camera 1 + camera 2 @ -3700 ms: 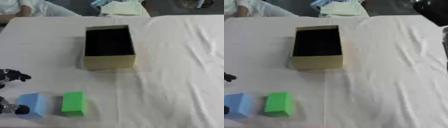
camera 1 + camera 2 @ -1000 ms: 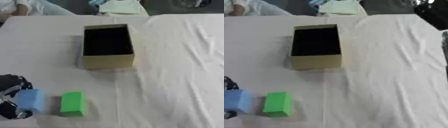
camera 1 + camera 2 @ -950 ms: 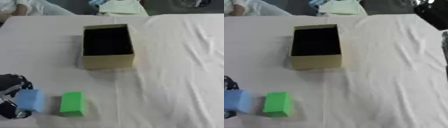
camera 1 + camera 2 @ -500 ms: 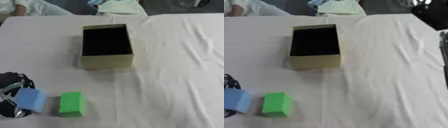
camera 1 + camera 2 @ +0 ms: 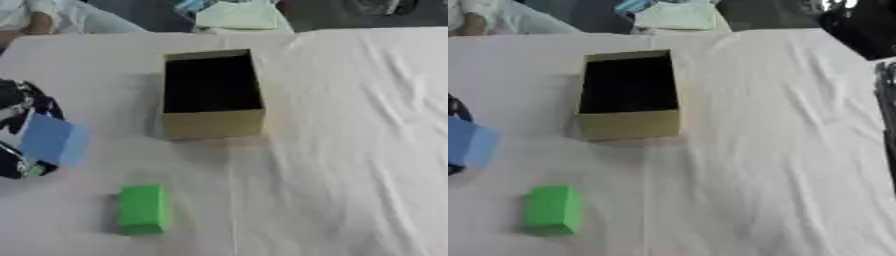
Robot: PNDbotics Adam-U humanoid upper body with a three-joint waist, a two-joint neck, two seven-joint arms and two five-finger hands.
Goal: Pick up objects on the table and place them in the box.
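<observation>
Black fingers of the left robot hand curl round the blue block at the frame's left edge; half a second ago it sat lower beside the green block, so it has been lifted off the white surface. Carrying to the open box, upper centre, likely follows. The right robot hand shows at the right edge of the right eye view.

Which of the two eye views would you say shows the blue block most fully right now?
The left eye view: there the whole blue block shows, held in the left hand, whose dark fingers curl round it. In the right eye view the block sits at the left edge, partly cut off, and little of the hand shows.
</observation>
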